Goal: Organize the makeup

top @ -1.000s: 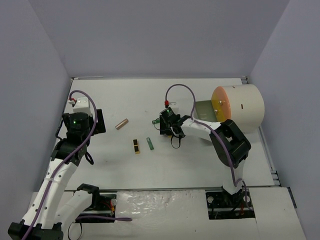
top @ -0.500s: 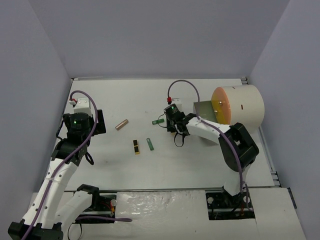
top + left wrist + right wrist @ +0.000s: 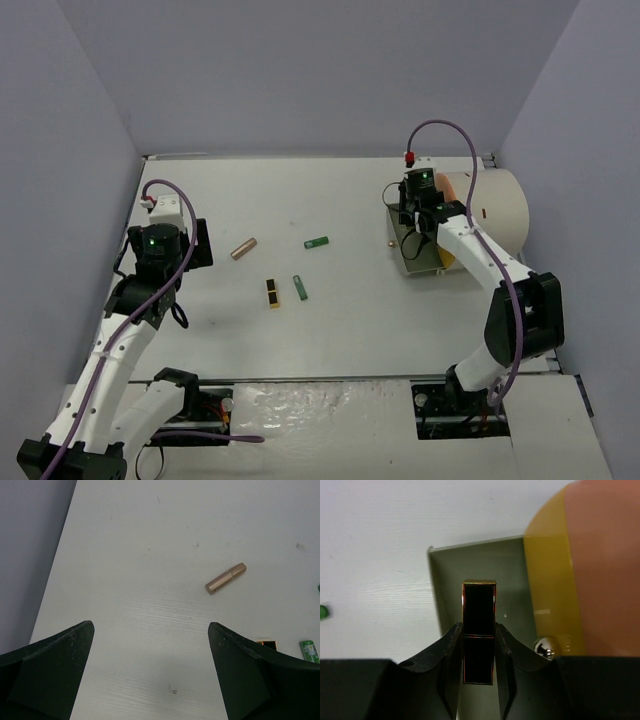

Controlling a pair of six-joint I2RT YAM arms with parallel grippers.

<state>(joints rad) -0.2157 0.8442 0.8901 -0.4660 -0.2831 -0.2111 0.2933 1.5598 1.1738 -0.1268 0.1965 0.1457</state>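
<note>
My right gripper is shut on a black lipstick with gold edges, held lengthwise above the open olive drawer of the cream drum. In the top view that gripper hangs over the drawer. On the table lie a rose-gold tube, a green tube, a second green tube and another black-gold lipstick. My left gripper stands open over bare table, well short of the rose-gold tube.
The drum lies on its side at the right, its orange face and a silver knob beside the drawer. Grey walls close in the table on three sides. The left arm stands near the left wall.
My right gripper closed on the black lipstick near the table's middle, then lifted it and carried it right and back to above the drawer. The left arm has not moved.
</note>
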